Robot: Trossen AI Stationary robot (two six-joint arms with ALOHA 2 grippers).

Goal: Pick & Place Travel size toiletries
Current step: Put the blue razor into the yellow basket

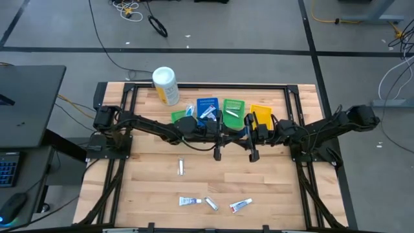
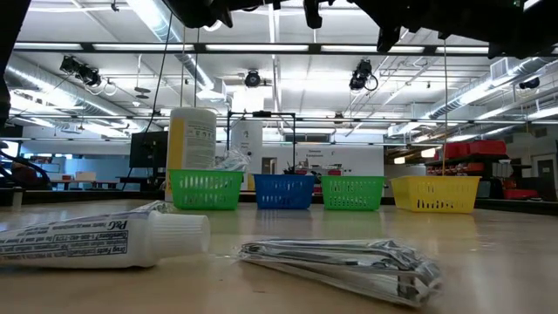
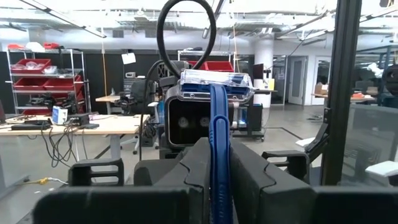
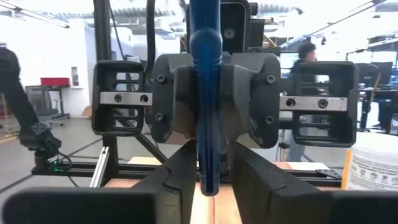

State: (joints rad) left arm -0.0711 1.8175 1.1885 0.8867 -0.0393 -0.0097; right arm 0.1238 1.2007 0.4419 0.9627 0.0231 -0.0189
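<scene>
Both arms meet above the table's middle, in front of the bins, on one slim blue toothbrush point(image 1: 248, 127). It stands about upright between the two grippers, which face each other. My left gripper point(image 3: 219, 171) is shut on its handle, and my right gripper point(image 4: 208, 171) is still closing around it. In the right wrist view the left gripper point(image 4: 208, 93) shows on the handle above my right fingers. Two white toothpaste tubes point(image 1: 189, 201) point(image 1: 240, 205) lie flat near the table's near edge. A silvery packet point(image 1: 181, 167) lies flat farther in. My left gripper pinches the blue handle point(image 3: 217, 143) between its two fingers. It comes level from the table's left, fingers across the handle. The toothbrush is lifted clear of the table and rises to a clear-blue top end point(image 3: 211, 84). My right gripper is closing on the handle's lower part point(image 4: 207, 158) between its two fingers. It comes level from the table's right, fingers across the handle and below the left gripper's fingers point(image 4: 177, 93). The lower end point(image 4: 208, 190) hangs free above the wood.
Four bins stand in a row toward the far edge: green point(image 1: 178, 117), blue point(image 1: 207, 105) with items inside, green point(image 1: 233, 109), yellow point(image 1: 261, 114). A big white canister point(image 1: 165, 85) stands far left. A tube point(image 2: 105, 240) and a packet point(image 2: 344, 262) lie by the low camera.
</scene>
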